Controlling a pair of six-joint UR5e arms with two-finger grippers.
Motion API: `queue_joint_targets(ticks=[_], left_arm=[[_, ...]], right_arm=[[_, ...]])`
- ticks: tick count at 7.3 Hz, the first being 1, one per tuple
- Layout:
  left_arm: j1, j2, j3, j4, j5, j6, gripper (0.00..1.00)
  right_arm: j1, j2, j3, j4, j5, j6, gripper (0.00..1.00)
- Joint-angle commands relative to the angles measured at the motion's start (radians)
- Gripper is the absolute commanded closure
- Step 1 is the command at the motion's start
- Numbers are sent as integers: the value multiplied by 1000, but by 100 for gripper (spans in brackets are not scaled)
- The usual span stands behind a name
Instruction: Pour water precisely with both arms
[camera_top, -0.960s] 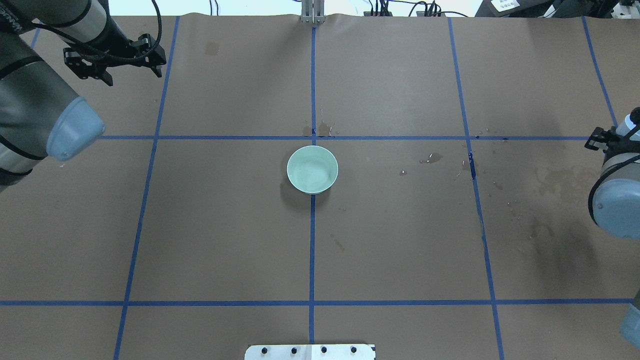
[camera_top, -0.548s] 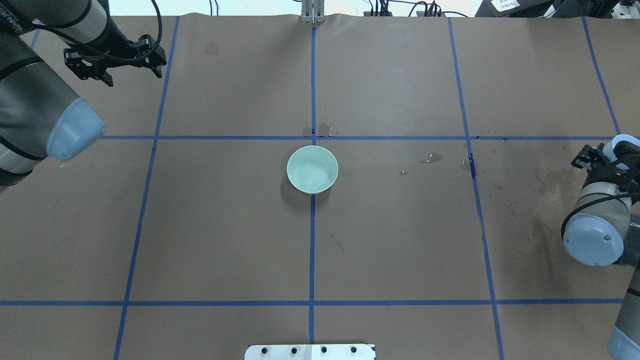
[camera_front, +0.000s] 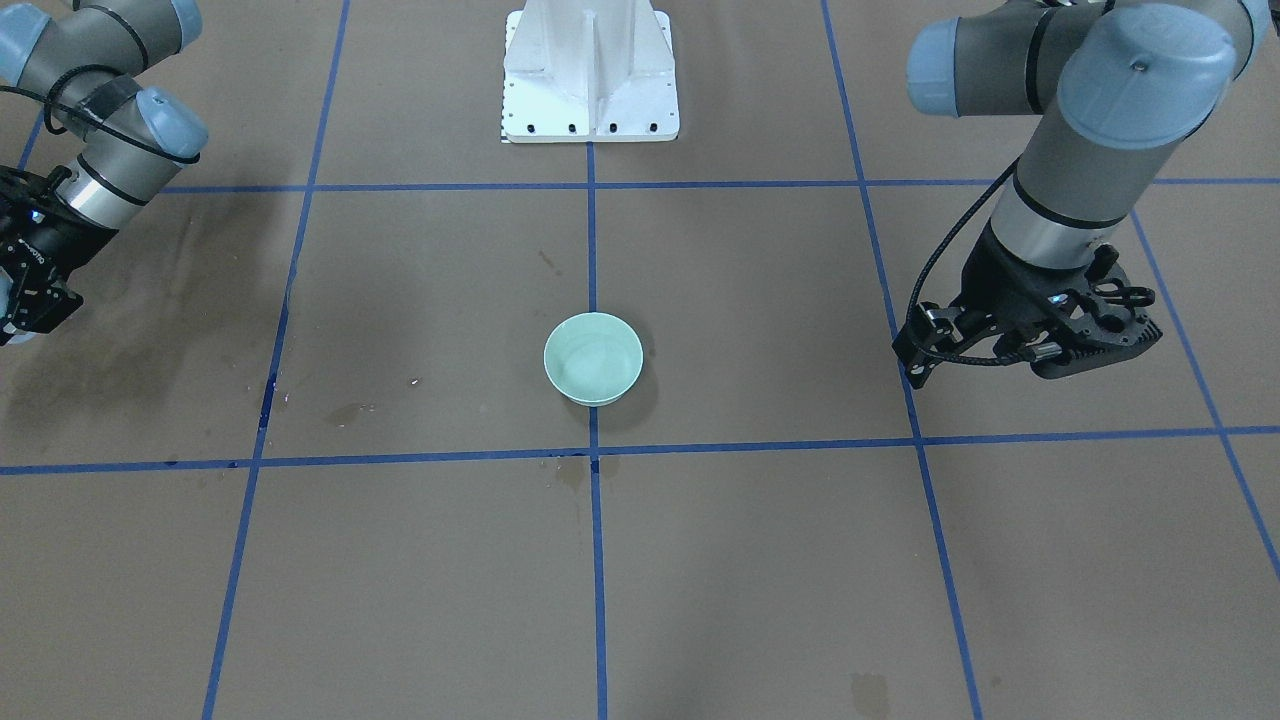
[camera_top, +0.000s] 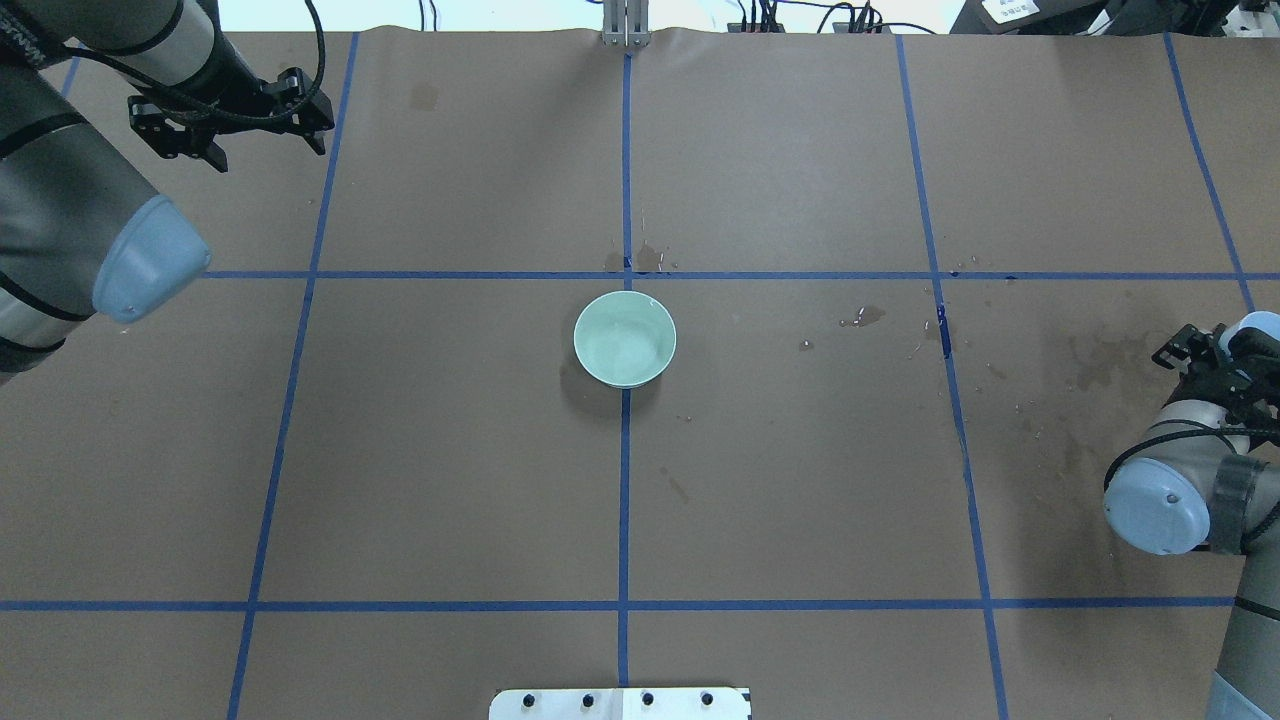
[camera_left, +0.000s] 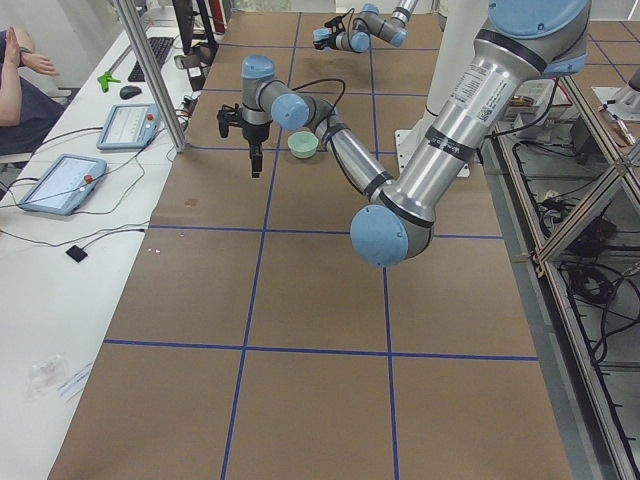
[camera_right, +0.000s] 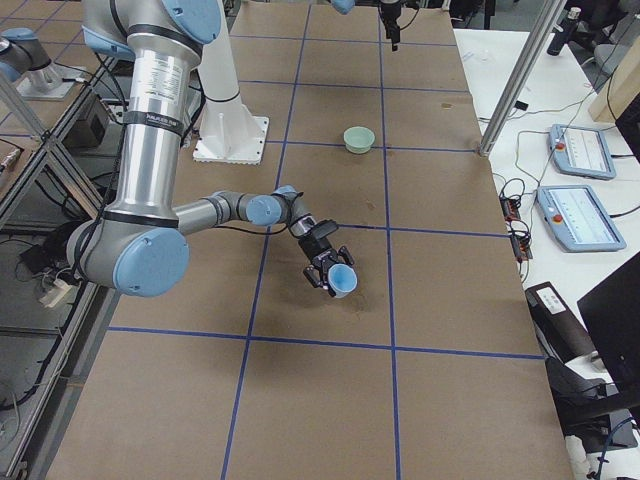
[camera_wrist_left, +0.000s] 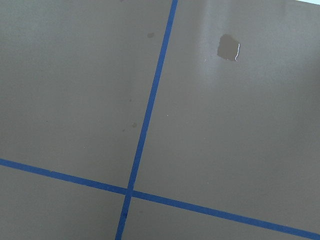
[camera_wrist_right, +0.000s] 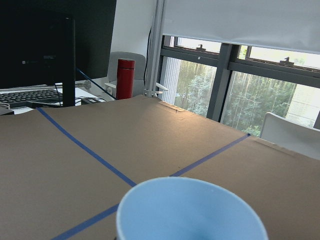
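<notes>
A pale green bowl (camera_top: 625, 338) (camera_front: 593, 358) (camera_right: 358, 138) stands upright at the table's centre, on a blue tape line. Faint ripples of water (camera_top: 632, 345) show inside it. My right gripper (camera_top: 1235, 350) (camera_right: 335, 278) is at the table's right edge, shut on a pale blue cup (camera_top: 1258, 325) (camera_right: 342, 281) (camera_wrist_right: 190, 210) held nearly upright. I cannot tell if the cup holds water. My left gripper (camera_top: 268, 150) (camera_front: 1040, 355) hovers over the far left of the table, open and empty, far from the bowl.
Brown paper with a blue tape grid (camera_top: 624, 500) covers the table. Dark wet stains (camera_top: 1110, 360) (camera_top: 640, 260) mark it near the right arm and beyond the bowl. A white pedestal (camera_front: 590, 70) stands at the robot's side. Tablets (camera_right: 575, 150) and a person (camera_left: 20, 80) are beyond the far edge.
My right arm has drawn back toward the robot's side with the cup in its gripper. The left arm and the bowl have stayed put.
</notes>
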Motion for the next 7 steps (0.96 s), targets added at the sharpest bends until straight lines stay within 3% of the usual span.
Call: queue_joint_targets(ticks=[1,3,7], left_arm=[[0,0,-1,2,-1,0,0],[0,0,-1,2,-1,0,0],[0,-3,-18,28,-1,2,0]], right_arm=[[-36,23,2,-84,74,60,100],[-62,47,2,-212,123,132,100],[-85,59,-54,-260,156,166,100]])
